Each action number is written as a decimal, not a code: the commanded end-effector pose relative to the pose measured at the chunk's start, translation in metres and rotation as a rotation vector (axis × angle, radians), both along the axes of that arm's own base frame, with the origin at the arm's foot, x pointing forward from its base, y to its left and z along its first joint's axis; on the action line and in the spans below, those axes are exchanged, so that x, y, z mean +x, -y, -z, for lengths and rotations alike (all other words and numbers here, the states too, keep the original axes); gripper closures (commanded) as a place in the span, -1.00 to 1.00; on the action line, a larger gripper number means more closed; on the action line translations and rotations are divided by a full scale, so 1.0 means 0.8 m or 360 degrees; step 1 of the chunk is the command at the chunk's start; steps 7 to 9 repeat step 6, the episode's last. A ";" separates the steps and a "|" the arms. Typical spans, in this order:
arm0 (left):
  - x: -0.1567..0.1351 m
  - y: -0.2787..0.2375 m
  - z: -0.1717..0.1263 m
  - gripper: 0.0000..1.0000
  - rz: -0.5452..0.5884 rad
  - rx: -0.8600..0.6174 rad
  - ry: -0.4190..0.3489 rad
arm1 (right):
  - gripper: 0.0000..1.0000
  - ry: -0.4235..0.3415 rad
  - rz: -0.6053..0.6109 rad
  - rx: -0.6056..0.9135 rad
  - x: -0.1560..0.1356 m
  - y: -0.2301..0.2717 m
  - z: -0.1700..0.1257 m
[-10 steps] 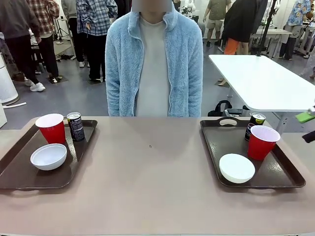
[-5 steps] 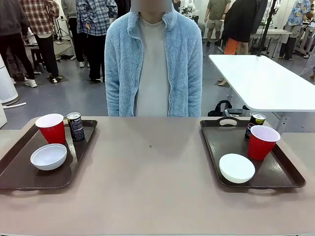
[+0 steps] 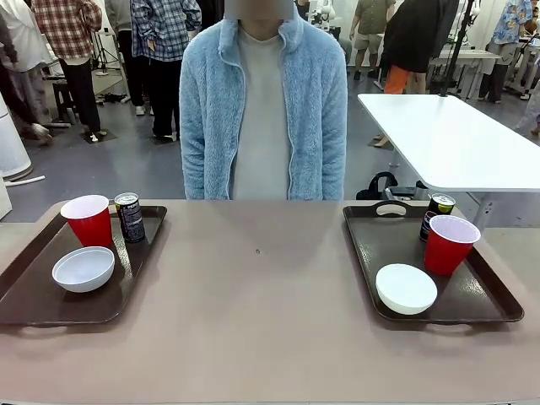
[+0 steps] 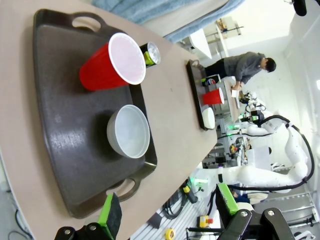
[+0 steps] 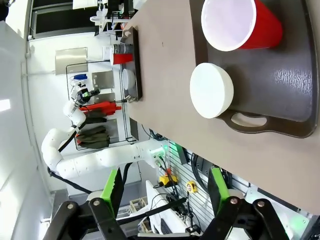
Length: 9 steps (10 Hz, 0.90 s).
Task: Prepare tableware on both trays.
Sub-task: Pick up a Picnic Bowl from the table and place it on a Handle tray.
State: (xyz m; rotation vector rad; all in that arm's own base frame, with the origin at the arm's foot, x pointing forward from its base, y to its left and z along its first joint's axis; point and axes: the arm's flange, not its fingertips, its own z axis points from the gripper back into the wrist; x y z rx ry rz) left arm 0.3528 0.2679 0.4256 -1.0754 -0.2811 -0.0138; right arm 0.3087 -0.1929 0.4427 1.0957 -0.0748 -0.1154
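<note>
In the front view two dark brown trays lie on the table. The left tray (image 3: 34,295) holds a red cup (image 3: 89,219) and an upright white bowl (image 3: 83,268). On the right tray (image 3: 472,295) stand a second red cup (image 3: 450,244) and an upright white bowl (image 3: 406,288). My left gripper (image 4: 168,207) hangs open, high over the table edge beside its tray (image 4: 60,125), cup (image 4: 112,62) and bowl (image 4: 129,131). The right gripper (image 5: 165,191) is open too, well above the floor beside its tray (image 5: 295,75), cup (image 5: 240,22) and bowl (image 5: 211,90).
A dark drink can stands on each tray, one (image 3: 130,217) behind the left cup and one (image 3: 438,213) behind the right cup. A person in a light blue fleece (image 3: 263,110) stands at the far edge, hands out of sight. Bare tabletop (image 3: 257,287) spans between the trays.
A green fingertip of the right gripper showed at the right edge of the front view a second ago and has since left that view. The trays and tableware have not moved.
</note>
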 end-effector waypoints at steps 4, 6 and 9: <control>-0.004 0.002 -0.003 -1.00 -0.0005 -0.0016 0.0009 | -0.76 0.0024 0.0020 0.0019 -0.004 -0.001 -0.001; -0.004 0.002 -0.003 -1.00 -0.0005 -0.0016 0.0009 | -0.76 0.0024 0.0020 0.0019 -0.004 -0.001 -0.001; -0.004 0.002 -0.003 -1.00 -0.0005 -0.0016 0.0009 | -0.76 0.0024 0.0020 0.0019 -0.004 -0.001 -0.001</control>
